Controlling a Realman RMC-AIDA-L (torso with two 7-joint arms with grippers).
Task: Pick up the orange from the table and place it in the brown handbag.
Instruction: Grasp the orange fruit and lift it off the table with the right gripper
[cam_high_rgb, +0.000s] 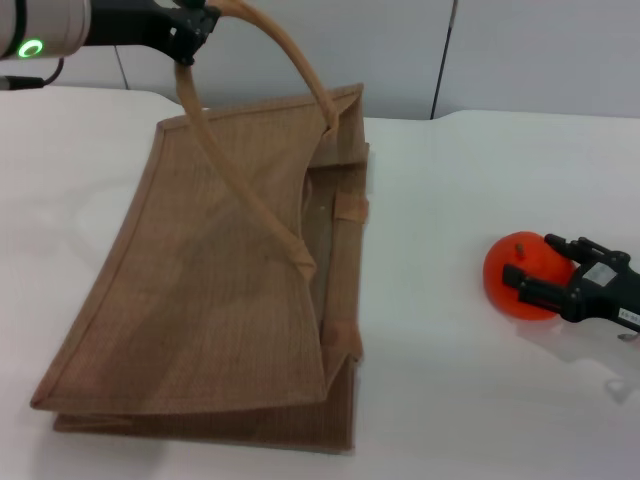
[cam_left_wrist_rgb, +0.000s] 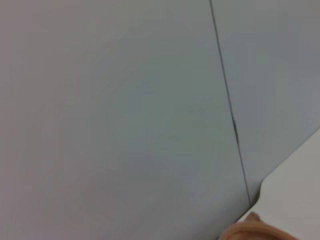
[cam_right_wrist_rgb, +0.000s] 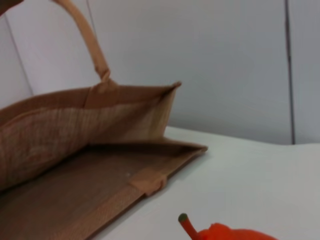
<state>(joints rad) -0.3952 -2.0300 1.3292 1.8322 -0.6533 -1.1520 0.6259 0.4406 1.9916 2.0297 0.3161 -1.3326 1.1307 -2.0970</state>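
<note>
I had the left claw (cam_high_rgb: 190, 32) clamped on the bag (cam_high_rgb: 215, 290) handle, lifting its mouth open, while my right claw (cam_high_rgb: 540, 270) sat open beside the orange (cam_high_rgb: 520, 278) on the desk (cam_high_rgb: 440, 330), right of the bag.

Even, diffuse overhead light, bright throughout. The smooth white flat table (cam_high_rgb: 440, 300) is near overexposed, with faint glare at its far left. A soft shadow lies under the tan-brown woven jute handbag (cam_high_rgb: 200, 290) and a weak one beside the bright orange-red round fruit (cam_high_rgb: 525, 278). In the right wrist view the fruit (cam_right_wrist_rgb: 235, 232) is out of focus; the left wrist view shows a flat grey wall (cam_left_wrist_rgb: 110, 110).
</note>
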